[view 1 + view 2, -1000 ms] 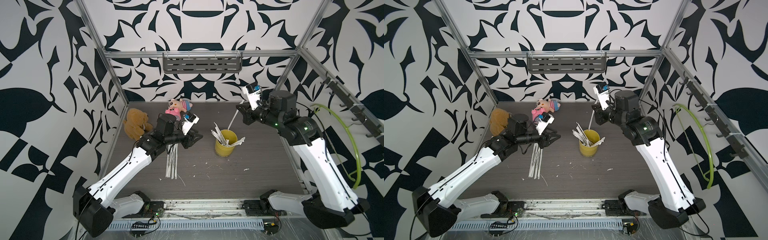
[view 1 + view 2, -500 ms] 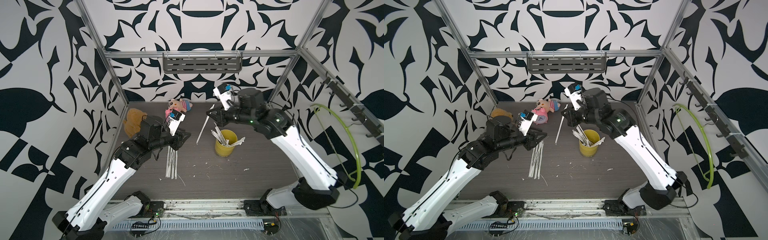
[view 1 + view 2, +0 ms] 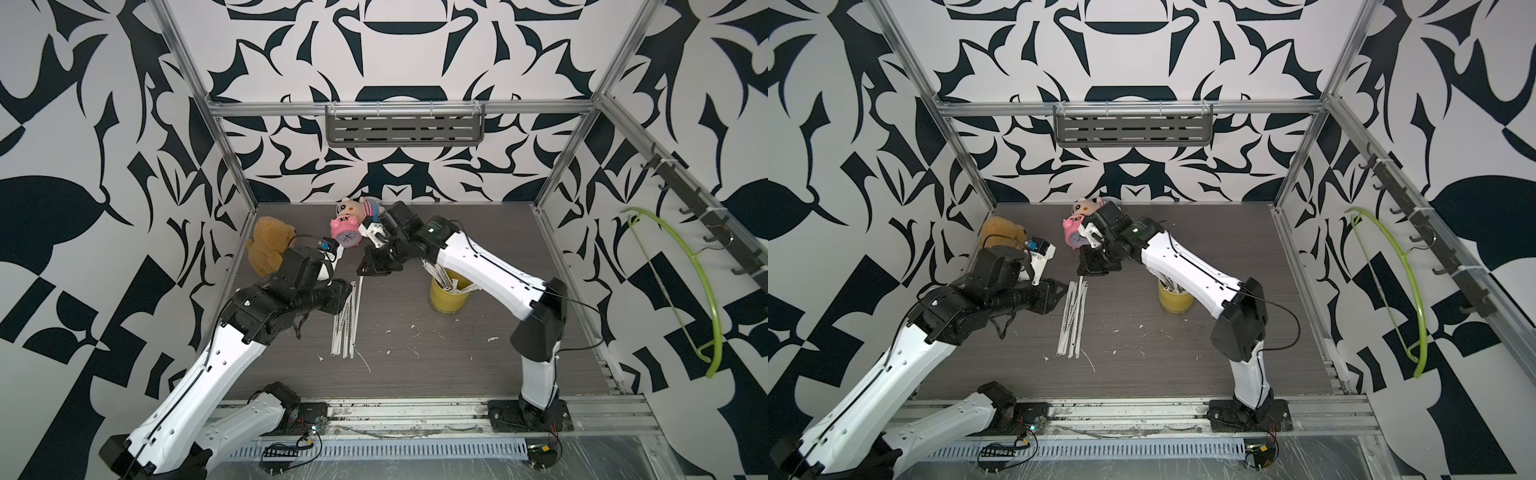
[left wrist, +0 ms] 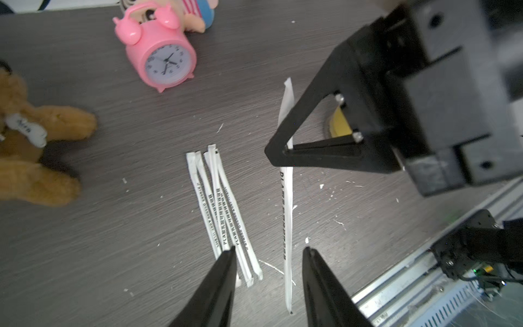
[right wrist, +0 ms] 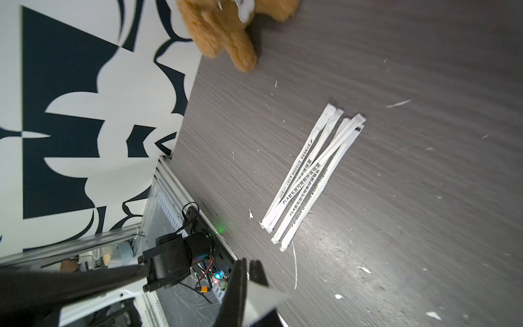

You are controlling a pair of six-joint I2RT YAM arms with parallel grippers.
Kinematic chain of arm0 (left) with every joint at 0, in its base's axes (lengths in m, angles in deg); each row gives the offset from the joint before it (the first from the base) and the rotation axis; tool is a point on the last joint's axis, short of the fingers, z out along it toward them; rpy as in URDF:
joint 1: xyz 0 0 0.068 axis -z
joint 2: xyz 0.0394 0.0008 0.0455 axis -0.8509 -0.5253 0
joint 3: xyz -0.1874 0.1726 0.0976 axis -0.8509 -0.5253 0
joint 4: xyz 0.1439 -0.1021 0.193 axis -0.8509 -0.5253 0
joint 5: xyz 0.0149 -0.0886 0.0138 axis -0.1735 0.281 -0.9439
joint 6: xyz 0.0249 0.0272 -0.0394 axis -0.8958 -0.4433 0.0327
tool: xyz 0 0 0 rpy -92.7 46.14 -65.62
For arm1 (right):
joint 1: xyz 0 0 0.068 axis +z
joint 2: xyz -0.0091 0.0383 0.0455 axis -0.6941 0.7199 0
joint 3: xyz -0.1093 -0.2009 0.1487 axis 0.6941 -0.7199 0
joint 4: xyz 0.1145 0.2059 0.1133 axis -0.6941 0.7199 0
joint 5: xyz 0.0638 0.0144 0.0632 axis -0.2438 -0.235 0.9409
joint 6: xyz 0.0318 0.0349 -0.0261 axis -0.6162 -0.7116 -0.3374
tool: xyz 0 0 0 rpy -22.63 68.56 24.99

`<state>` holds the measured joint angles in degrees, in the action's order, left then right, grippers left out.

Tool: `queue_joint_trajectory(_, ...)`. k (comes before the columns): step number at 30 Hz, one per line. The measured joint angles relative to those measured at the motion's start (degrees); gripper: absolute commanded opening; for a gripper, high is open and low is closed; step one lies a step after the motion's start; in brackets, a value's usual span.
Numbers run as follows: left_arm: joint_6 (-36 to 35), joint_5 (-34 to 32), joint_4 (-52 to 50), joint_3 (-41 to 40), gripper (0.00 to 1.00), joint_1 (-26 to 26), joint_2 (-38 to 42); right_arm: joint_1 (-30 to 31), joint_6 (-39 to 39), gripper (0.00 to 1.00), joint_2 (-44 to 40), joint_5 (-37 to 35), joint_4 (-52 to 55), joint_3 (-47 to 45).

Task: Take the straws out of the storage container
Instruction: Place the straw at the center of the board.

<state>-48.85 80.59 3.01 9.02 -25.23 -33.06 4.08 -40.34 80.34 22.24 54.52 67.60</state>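
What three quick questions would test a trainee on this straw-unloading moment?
1. True or false: the yellow cylindrical cup holds some white paper-wrapped straws.
2. What does the shut right gripper pinch? A: one wrapped straw; B: a pink alarm clock; C: a brown teddy.
3. Fill in: the left gripper has its jaws ___.
Key: 1 true; 2 A; 3 open.
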Motion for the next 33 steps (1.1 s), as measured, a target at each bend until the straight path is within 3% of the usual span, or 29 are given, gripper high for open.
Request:
queue_joint_trajectory(9, 0.0, 0.2, -0.7, -3.1, 0.44, -4.8, 2.7, 0.7, -3.1, 0.00, 11.7, -0.7, 3.7, 4.3)
queue_joint_trajectory(33, -0.1, 4.9, 3.3, -6.5, 0.44, -5.0, 2.4, -3.0, -7.7, 0.00, 23.4, 2.5, 4.1, 12.2)
